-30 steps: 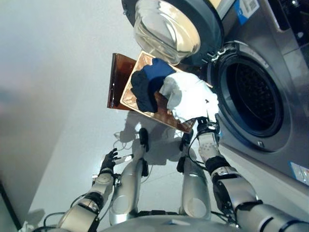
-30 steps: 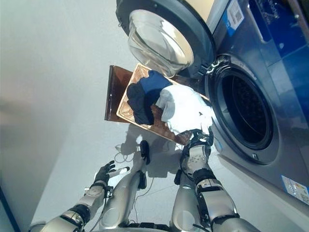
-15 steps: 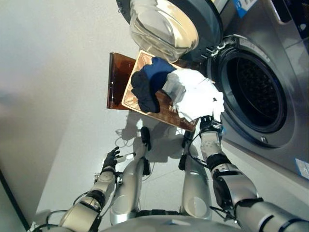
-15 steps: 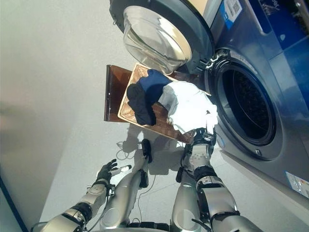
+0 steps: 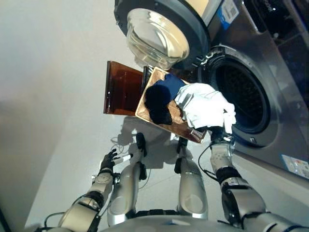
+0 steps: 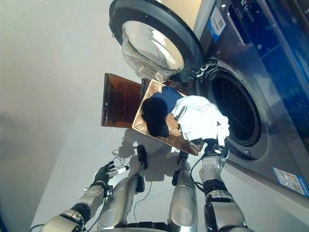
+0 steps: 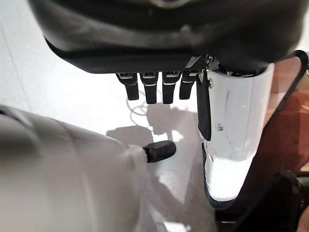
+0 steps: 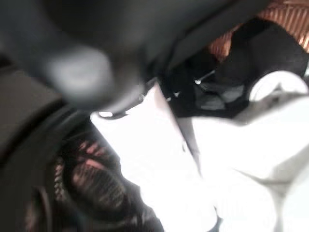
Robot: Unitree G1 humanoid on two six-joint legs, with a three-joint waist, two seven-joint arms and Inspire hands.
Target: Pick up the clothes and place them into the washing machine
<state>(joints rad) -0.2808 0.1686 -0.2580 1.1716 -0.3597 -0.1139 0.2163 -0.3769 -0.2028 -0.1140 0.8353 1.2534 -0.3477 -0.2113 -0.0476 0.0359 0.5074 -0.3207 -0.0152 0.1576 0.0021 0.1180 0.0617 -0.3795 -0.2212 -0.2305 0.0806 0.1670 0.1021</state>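
The shallow wicker basket (image 5: 143, 107) rests on the dark brown box (image 5: 120, 87), shifted toward the washing machine's open drum (image 5: 239, 99). In it lie a black garment (image 5: 158, 102), a blue garment (image 5: 174, 82) and a white garment (image 5: 205, 104) that hangs over the edge nearest the drum. My right hand (image 5: 219, 140) grips the basket's near corner under the white garment, which also shows in the right wrist view (image 8: 251, 145). My left hand (image 5: 108, 161) hangs low over the floor, fingers (image 7: 152, 87) straight, holding nothing.
The machine's round glass door (image 5: 157, 34) stands open above the basket and the box. The steel machine front (image 5: 270, 140) fills the right side. Pale floor (image 5: 53, 96) lies to the left.
The basket with the clothes has slid right on the brown box, toward the drum opening, with my right hand on it. The left hand stays low.
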